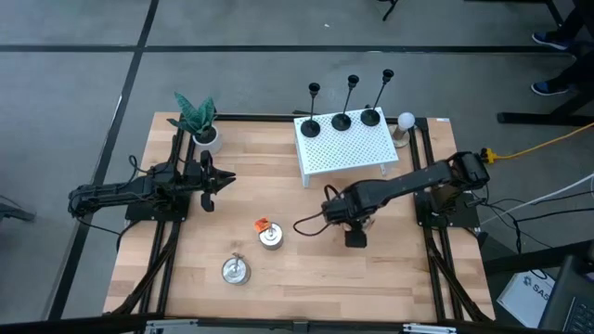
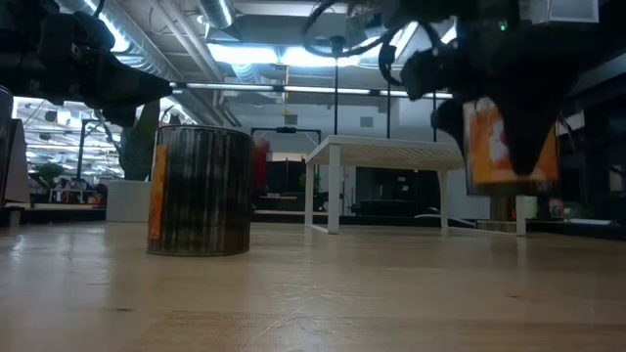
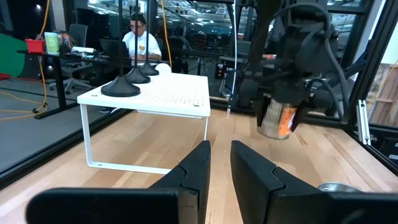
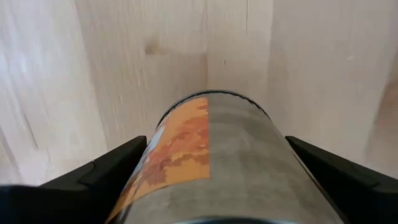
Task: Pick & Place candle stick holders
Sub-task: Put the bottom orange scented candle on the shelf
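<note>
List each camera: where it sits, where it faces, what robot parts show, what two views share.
High: above the table, looking straight down; both arms, left gripper and right gripper.
Low: at table-top height, level toward the white shelf; right gripper holding the can.
Left wrist: on left arm, facing the shelf and candle stick holders; own near-shut jaws.
Right wrist: on right arm, facing down at the wood; own jaws round the can.
Shared: low and left wrist both show the held can.
</note>
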Tool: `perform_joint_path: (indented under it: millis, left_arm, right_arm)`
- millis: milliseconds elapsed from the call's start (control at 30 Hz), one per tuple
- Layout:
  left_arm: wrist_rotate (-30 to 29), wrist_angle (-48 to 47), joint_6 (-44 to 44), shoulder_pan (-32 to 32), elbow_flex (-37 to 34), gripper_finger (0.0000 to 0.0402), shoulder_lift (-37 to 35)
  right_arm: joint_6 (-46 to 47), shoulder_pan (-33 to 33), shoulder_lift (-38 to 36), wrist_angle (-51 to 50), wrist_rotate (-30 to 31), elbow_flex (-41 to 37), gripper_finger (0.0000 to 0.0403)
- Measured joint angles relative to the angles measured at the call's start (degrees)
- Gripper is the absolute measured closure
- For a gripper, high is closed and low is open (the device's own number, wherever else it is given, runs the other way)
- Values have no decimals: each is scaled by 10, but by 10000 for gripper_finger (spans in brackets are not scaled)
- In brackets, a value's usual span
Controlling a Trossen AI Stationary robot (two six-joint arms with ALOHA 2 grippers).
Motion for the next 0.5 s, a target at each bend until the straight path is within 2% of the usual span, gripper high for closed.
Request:
perform_joint_path:
  millis: [133,500]
  left_arm:
    - [0,0,0,0,0,343,0]
    - [0,0,0,0,0,343,0]
  right_arm:
    - [-46,0,0,-51,2,40,51]
    - [-62,-1,-1,-190,40,159,51]
